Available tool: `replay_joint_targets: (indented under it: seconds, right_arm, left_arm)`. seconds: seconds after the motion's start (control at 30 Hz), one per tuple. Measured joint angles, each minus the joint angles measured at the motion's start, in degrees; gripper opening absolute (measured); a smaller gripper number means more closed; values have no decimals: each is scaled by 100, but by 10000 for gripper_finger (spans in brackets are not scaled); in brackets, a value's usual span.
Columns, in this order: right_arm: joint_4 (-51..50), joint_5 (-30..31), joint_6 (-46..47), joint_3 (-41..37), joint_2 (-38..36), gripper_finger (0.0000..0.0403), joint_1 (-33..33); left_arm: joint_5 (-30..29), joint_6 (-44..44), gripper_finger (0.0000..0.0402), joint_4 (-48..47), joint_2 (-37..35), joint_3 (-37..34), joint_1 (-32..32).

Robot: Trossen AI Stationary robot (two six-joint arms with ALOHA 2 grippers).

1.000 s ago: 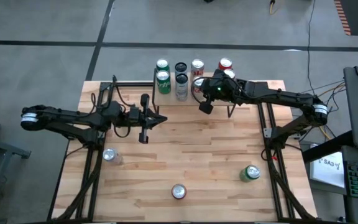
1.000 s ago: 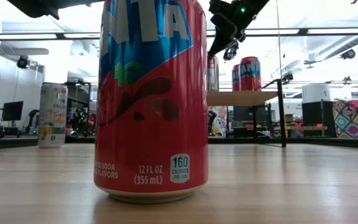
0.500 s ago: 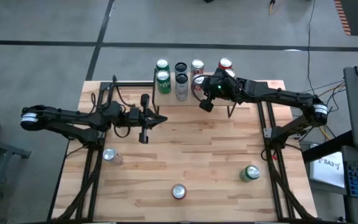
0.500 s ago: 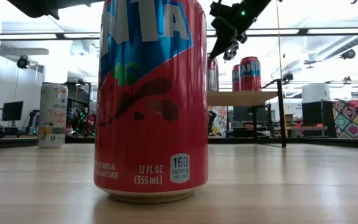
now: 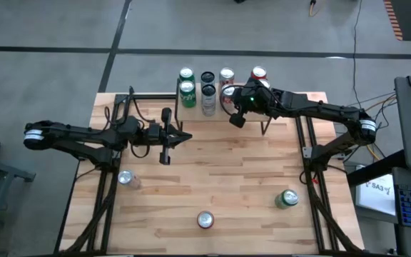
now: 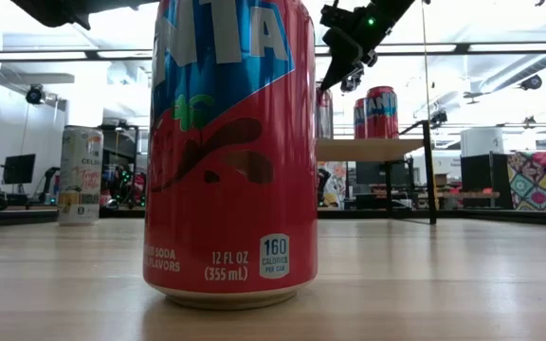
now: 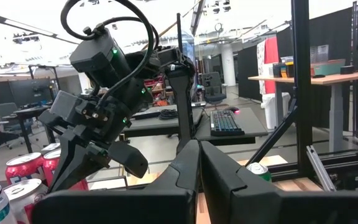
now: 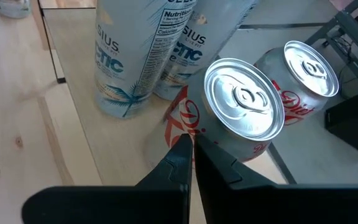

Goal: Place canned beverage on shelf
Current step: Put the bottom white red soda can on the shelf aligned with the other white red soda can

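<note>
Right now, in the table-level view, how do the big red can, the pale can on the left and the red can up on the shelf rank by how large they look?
1. Big red can, though nearest the camera.
2. Pale can.
3. Red can on the shelf.
The last two differ clearly in apparent size; distance makes true sizes unsure.

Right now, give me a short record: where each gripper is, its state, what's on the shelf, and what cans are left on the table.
left gripper: shut, empty, over the table's left-centre
right gripper: shut, empty, at the shelf's front edge
shelf: cans in rows, green, white, red
loose cans on table: silver, red, green
</note>
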Motion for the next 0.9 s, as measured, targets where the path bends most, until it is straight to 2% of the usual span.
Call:
replay_joint_targets:
  seconds: [0.9]
  right_arm:
    - [267,2,-125,-11,0,9,0]
  left_arm:
    - [0,0,0,2,0,0,0]
